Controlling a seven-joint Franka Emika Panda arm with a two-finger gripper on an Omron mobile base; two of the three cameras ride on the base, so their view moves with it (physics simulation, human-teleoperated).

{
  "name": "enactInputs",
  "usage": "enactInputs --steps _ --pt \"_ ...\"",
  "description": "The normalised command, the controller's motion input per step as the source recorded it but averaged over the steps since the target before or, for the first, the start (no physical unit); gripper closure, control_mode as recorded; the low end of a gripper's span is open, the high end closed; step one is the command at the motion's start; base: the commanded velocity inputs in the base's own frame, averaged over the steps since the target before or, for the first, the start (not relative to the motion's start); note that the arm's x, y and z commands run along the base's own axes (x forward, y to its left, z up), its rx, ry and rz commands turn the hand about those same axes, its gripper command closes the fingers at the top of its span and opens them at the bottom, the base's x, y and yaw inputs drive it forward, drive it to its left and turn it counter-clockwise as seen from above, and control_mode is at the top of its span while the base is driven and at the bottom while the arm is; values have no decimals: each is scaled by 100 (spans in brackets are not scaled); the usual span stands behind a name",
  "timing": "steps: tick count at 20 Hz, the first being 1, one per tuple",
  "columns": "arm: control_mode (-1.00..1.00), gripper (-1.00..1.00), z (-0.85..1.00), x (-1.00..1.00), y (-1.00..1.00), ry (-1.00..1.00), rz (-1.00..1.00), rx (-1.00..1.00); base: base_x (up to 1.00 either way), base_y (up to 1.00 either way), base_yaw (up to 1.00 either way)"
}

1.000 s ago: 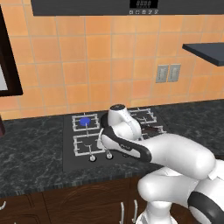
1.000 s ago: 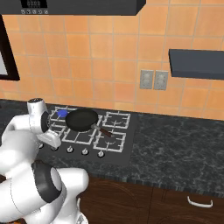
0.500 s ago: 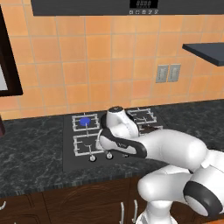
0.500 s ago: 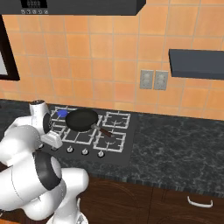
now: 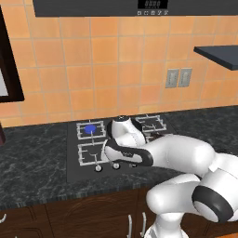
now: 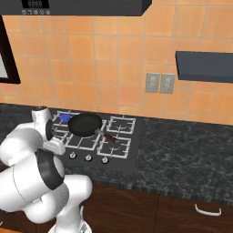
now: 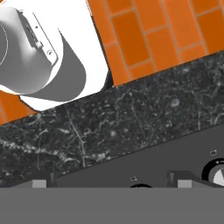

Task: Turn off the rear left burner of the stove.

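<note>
Left base view, going from the left: the stove (image 5: 74, 160) sits flush in the dark marble counter (image 5: 28, 162) below the orange tile wall. The rear left burner (image 5: 90, 128) glows blue at its centre, so it is on. In front of it lies the front left grate, and below that a knob (image 5: 98, 168) shows at the cooktop's front edge. Next comes the white arm, folded low over the middle of the cooktop and covering most of the knob row.

In the right base view the blue glow (image 6: 64, 119) peeks out beside the arm, with the black frying pan (image 6: 85, 124) just right of it on the neighbouring grate and three knobs (image 6: 88, 158) along the front.

The hand view looks across the counter at the stove's edge; a silver knob (image 7: 217, 173) sits at the far right. The gripper (image 7: 111, 184) rides just above the cooktop, its finger tips (image 7: 40, 183) set wide apart, holding nothing.

The risk, as I judge it, is choosing the wrong knob: five look alike, and turning a neighbour would light another burner, perhaps under the pan. A poorly centred pinch could also slip off the small knob.
</note>
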Motion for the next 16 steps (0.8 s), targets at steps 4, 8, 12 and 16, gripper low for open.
enactInputs --steps 4,8,12,16 --pt "-100 -100 -8 13 0 0 4 0 0 0 0" --pt "-100 -100 -6 13 0 0 3 0 0 0 0" --pt "-100 -100 -4 13 1 0 0 0 0 0 0" --pt "-100 -100 -4 10 4 0 0 0 0 0 0"
